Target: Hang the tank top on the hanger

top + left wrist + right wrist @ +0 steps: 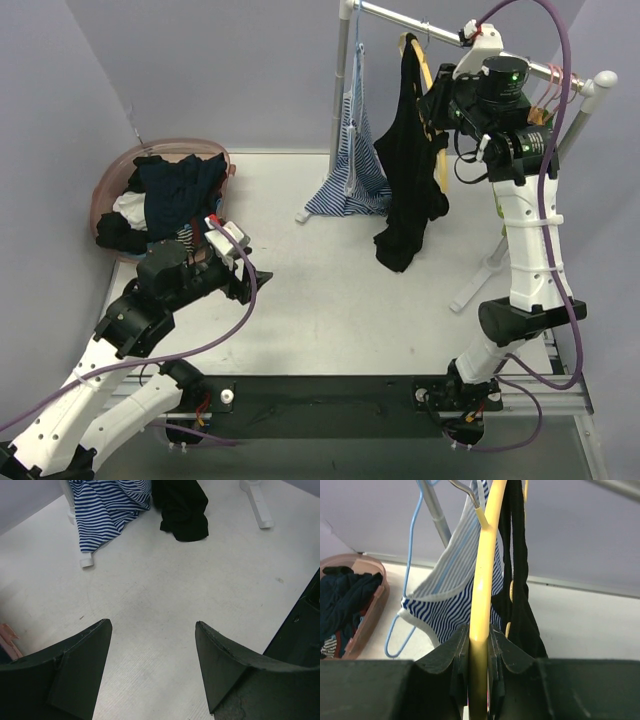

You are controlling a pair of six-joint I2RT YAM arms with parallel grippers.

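Note:
The black tank top (405, 170) hangs from the yellow hanger (485, 575) under the rack's rail, and its lower end rests on the table (186, 511). In the right wrist view its thin straps (516, 555) run down just right of the hanger's arm. My right gripper (479, 645) is shut on that yellow arm, high up by the rail (440, 100). My left gripper (152, 630) is open and holds nothing; it hovers well above the table at the near left (255, 280).
A blue-and-white striped garment (352, 170) hangs on a light blue hanger (412, 540) left of the tank top. The metal rail (430, 25) rests on white posts whose feet (257, 505) stand on the table. A pink basket (110, 185) of dark clothes stands at the far left.

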